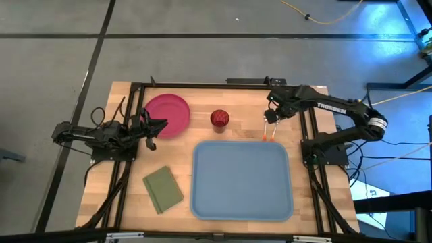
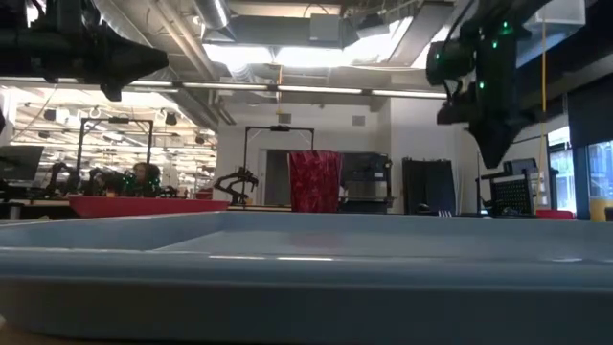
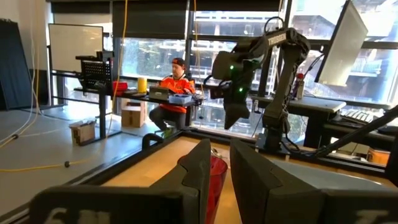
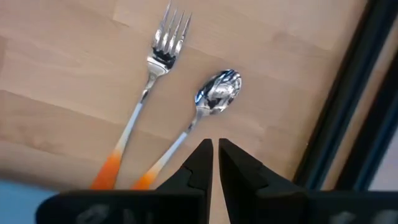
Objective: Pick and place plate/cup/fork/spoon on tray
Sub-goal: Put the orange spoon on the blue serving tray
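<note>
High view, left to right: the left gripper (image 1: 160, 123) waits at the near edge of the magenta plate (image 1: 166, 115), its fingers nearly closed on nothing, as the left wrist view shows. An olive-green square (image 1: 163, 189) lies toward the table's front, apart from the rest. The dark-red cup (image 1: 219, 119) stands on bare wood between the plate and the cutlery. The light-blue tray (image 1: 241, 179) holds none of the four items, so the task looks to be at its first pick.

Farther right, the right gripper (image 1: 271, 117) hangs over the fork (image 4: 142, 99) and spoon (image 4: 198, 116), which lie side by side on the wood, orange handle ends toward the tray's rim. In the right wrist view its fingers (image 4: 200, 163) are pressed almost together, empty, lined up nearer the spoon's handle.

That points to a cutlery pick as the step in hand. The next move likely calls for spreading the fingers, then descending astride one slim handle without nudging its neighbour.
</note>
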### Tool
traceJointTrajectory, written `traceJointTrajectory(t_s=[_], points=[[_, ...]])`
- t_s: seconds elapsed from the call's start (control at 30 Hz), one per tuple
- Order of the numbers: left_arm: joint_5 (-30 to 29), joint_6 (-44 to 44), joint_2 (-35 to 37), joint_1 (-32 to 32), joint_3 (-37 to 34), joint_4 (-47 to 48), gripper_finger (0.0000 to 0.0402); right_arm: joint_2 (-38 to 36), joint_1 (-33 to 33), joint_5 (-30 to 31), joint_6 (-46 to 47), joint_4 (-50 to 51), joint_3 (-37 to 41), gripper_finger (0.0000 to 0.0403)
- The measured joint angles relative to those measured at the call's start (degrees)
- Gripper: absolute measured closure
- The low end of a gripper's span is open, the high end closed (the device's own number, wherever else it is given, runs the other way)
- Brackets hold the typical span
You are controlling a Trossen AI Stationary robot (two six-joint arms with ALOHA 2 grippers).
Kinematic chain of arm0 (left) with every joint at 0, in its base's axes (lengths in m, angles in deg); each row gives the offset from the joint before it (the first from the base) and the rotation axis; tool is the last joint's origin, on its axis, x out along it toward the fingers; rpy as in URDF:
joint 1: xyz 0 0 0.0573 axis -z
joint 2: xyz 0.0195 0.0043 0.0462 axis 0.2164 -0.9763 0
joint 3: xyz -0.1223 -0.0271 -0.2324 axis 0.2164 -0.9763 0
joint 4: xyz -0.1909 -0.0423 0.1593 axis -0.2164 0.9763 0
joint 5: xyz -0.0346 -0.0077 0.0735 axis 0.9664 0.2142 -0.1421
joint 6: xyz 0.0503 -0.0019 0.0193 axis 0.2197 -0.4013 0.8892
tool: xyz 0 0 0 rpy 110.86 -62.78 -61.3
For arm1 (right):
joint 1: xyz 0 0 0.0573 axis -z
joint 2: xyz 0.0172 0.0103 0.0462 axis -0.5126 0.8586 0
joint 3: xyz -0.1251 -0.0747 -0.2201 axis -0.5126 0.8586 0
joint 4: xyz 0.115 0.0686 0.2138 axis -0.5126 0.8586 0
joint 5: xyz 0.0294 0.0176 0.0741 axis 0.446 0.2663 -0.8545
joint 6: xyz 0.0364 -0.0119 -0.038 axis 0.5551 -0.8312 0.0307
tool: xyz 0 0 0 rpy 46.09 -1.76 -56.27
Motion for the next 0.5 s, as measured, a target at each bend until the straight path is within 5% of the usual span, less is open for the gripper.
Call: traceJointTrajectory(t_s=[0.5], points=[[0.00, 0.00, 0.00, 0.00, 0.00, 3.82, 0.0347, -0.01, 0.95, -6.16, -0.11, -13.74, 12.05, 0.0370]])
